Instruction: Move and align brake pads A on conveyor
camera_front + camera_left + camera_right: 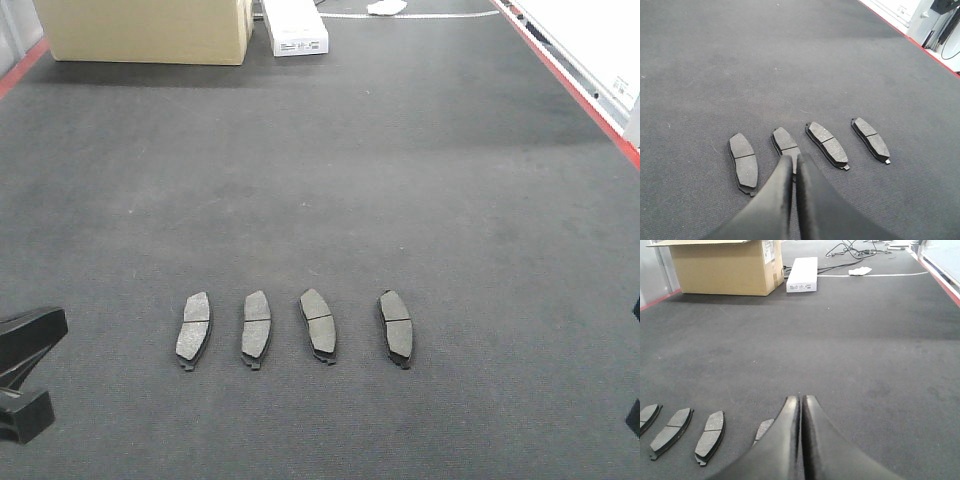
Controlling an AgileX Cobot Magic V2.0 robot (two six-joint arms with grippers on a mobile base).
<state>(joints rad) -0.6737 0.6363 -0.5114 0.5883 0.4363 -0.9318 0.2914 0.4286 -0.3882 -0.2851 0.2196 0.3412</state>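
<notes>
Several dark-grey brake pads lie side by side in a row on the conveyor belt, near its front: the leftmost, two in the middle and the rightmost. In the left wrist view my left gripper is shut and empty, its tips covering the near end of the second pad from the left. In the right wrist view my right gripper is shut and empty too, and its left finger hides part of the rightmost pad.
A cardboard box and a white carton stand at the belt's far end, with cables and a white rag beyond. Red strips run along the belt's sides. Black parts of my left arm show at the lower left.
</notes>
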